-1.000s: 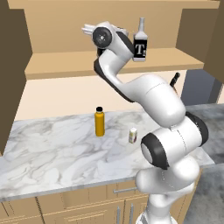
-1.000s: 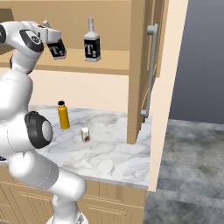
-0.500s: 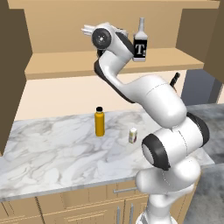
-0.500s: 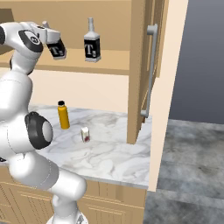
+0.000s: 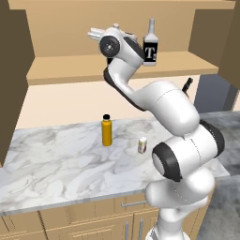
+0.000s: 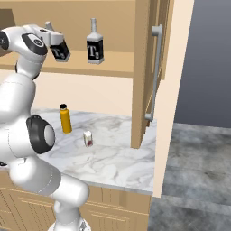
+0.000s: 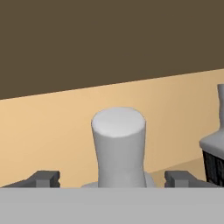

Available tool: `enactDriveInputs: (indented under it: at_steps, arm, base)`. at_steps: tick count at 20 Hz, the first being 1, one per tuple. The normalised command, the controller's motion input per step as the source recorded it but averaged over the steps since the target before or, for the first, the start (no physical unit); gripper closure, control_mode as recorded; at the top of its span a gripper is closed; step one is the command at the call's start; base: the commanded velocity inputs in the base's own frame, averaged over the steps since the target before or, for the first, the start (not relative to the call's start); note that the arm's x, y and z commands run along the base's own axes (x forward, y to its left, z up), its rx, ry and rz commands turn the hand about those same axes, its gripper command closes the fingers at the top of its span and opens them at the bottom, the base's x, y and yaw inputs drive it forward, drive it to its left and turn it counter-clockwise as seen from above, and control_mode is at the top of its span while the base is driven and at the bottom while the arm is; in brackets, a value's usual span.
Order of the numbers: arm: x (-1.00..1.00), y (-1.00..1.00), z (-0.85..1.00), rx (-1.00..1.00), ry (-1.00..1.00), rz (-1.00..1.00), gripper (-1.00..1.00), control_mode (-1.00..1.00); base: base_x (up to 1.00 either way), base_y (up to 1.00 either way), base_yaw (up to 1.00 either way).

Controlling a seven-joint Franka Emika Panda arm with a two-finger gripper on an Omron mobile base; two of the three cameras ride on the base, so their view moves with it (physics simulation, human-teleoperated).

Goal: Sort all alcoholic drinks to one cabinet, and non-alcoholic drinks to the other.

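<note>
Two pale bottles with black "T" labels are on the shelf (image 6: 117,61) of the wide cabinet. One (image 6: 94,45) stands free. The other (image 6: 59,49) is at my gripper (image 6: 54,41) and looks slightly tilted. In the hand view its grey neck (image 7: 118,144) rises between my gripper's (image 7: 113,179) fingertips (image 7: 43,178), with a gap on each side, and the free bottle (image 7: 215,148) sits at the right edge. In the left base view one T bottle (image 5: 150,44) shows just right of my hand. The orange bottle (image 5: 107,131) (image 6: 65,119) stands on the counter.
A small white carton (image 5: 142,145) (image 6: 88,138) stands on the marble counter (image 5: 56,164) right of the orange bottle. The narrow cabinet's door with the grey bar handle (image 6: 155,72) stands open to the right. Dark brown doors (image 5: 11,70) flank the wide cabinet.
The jaws still hold the tilted T bottle below its neck. The arm has shifted slightly, and the held bottle with it; the free bottle has stayed where it was.
</note>
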Motion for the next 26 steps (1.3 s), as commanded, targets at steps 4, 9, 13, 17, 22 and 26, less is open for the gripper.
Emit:
enactDriveInputs:
  at_steps: [4,9,13,17,22,26]
  arm:
    - [0.18,0.0,0.0,0.0,0.0,0.0,-1.0,-1.0]
    - [0.23,0.0,0.0,0.0,0.0,0.0,-1.0,-1.0]
    - [0.15,0.02,0.0,0.0,0.0,0.0,-1.0,-1.0]
    - [0.09,0.02,0.0,0.0,0.0,0.0,-1.0,-1.0]
    - [0.01,0.01,0.01,0.0,0.0,0.0,-1.0,-1.0]
    - [-0.18,0.01,0.02,0.0,0.0,0.0,-1.0,-1.0]
  base:
    - [0.0,0.0,0.0]
    - [0.0,0.0,0.0]
    - [0.0,0.0,0.0]
    - [0.0,0.0,0.0]
    - [0.0,0.0,0.0]
    - [0.0,0.0,0.0]
